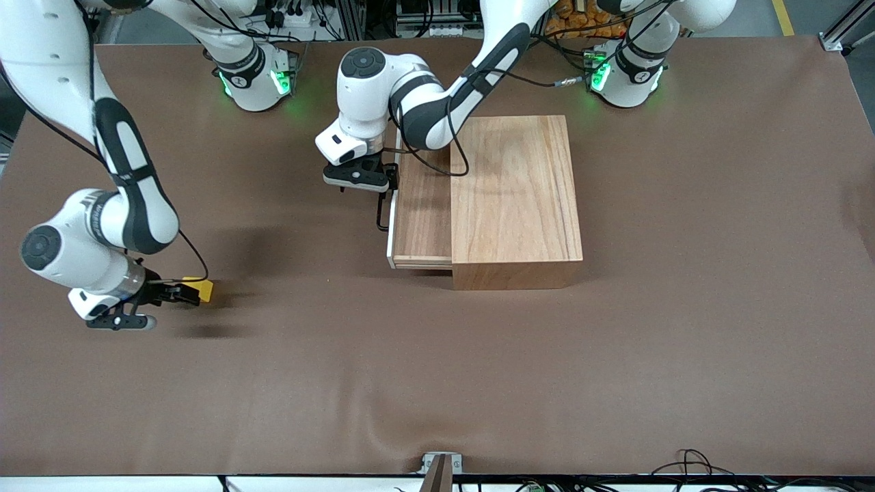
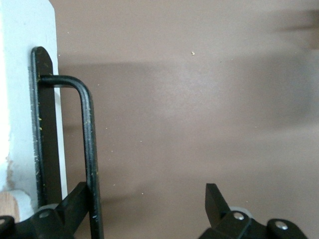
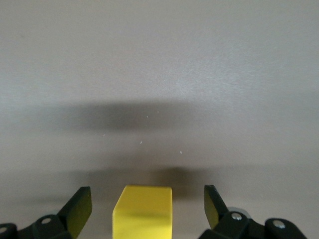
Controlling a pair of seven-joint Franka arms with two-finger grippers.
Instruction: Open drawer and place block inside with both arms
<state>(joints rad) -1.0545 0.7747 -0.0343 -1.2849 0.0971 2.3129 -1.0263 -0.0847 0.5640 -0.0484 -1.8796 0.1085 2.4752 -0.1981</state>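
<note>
The left arm bends low, its pincer [image 1: 383, 183] spread wide, pointing down. The right arm reaches low toward its own end, pincer [image 1: 179, 294] also spread wide

Drawer [image 1: 422, 208] part-open toward right arm's end; its tray top is unobstructed. Left gripper [image 1: 383, 179] crowds the handle [image 2: 88, 149], fingers spread. Right gripper [image 3: 144, 209], fingers apart, straddles block [image 1: 203, 288] with gaps either side. Bare table [image 1: 478, 383] along the camera-side edge.
</note>
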